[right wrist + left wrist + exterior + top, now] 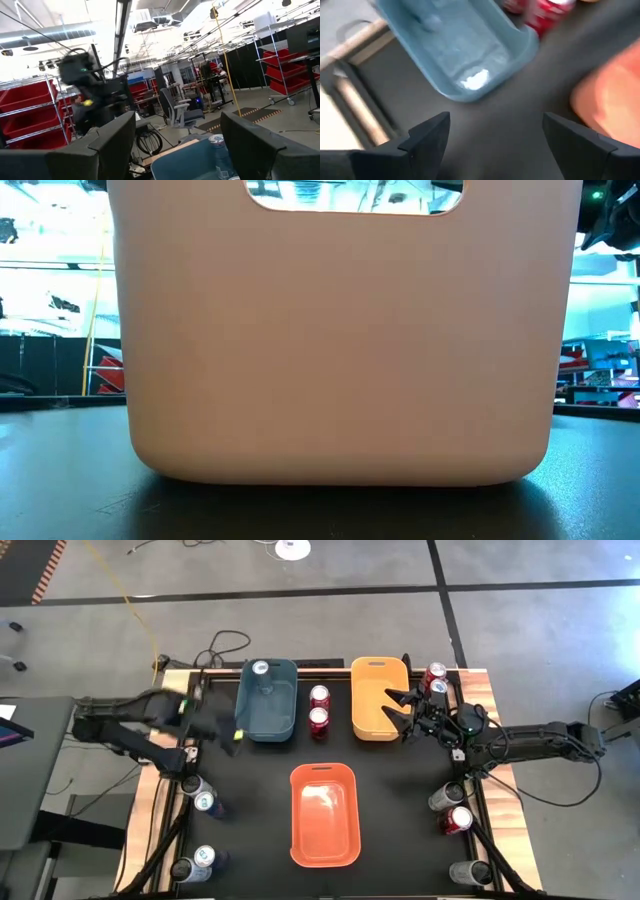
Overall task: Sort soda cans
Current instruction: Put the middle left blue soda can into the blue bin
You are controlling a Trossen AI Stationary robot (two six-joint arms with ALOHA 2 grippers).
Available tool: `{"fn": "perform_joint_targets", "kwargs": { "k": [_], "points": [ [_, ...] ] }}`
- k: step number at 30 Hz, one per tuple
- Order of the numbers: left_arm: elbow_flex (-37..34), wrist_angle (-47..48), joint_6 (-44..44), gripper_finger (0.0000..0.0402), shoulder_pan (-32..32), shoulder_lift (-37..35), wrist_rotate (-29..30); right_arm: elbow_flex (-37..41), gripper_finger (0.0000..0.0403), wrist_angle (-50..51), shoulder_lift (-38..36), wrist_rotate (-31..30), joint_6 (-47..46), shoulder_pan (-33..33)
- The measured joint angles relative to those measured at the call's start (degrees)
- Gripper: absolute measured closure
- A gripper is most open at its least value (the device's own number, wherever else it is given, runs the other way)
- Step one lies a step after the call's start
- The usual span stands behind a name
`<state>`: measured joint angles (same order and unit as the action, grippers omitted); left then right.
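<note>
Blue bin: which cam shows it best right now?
High view: the whole blue bin shows from above, one can at its far end. Left wrist view gets it close but blurred and cut off. Right wrist view catches only a rim corner. Low view is filled by the orange bin.

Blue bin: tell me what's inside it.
One silver-topped can stands in the far end of the blue bin; the rest of its floor shows bare from above. The can's colour cannot be told.
</note>
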<state>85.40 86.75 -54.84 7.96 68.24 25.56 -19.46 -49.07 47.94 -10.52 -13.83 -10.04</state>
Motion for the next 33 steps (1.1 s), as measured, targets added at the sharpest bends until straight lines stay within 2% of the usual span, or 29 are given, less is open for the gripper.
{"fn": "perform_joint_targets", "kwargs": {
  "k": [4, 8, 11, 15, 23, 29, 33],
  "points": [
    [0.0, -0.4, -2.1, 0.0088, 11.5, 1.2, -1.0, 0.0, 0.0097, -0.1, 0.0, 0.0, -1.1, 0.0],
    [-0.1, -0.5, 3.5, 0.0096, 19.3, 5.4, -3.8, 0.0, 0.0097, -0.1, 0.0, 0.0, -1.2, 0.3],
    [-0.1, -0.4, 10.9, 0.01, 23.1, 8.7, -6.1, 0.0, 0.0097, -0.1, 0.0, 0.0, -1.1, 0.3],
    [-0.1, 0.2, 16.4, 0.0101, 26.0, 13.7, -10.7, 0.0, 0.0097, -0.1, 0.0, 0.0, -1.2, 0.3],
    [-0.1, 1.7, 15.2, 0.0101, 28.5, 20.2, -17.5, 0.0, 0.0097, -0.1, 0.1, 0.0, -1.2, 0.3],
    [-0.1, 3.1, 18.7, 0.0101, 30.9, 21.0, -17.9, 0.0, 0.0097, -0.1, 0.1, 0.0, -1.3, 0.3],
    [-0.1, 3.3, 24.9, 0.0101, 32.1, 21.0, -18.0, 0.0, 0.0097, 0.1, 0.1, 0.0, -1.3, 0.3]
  ]
}}
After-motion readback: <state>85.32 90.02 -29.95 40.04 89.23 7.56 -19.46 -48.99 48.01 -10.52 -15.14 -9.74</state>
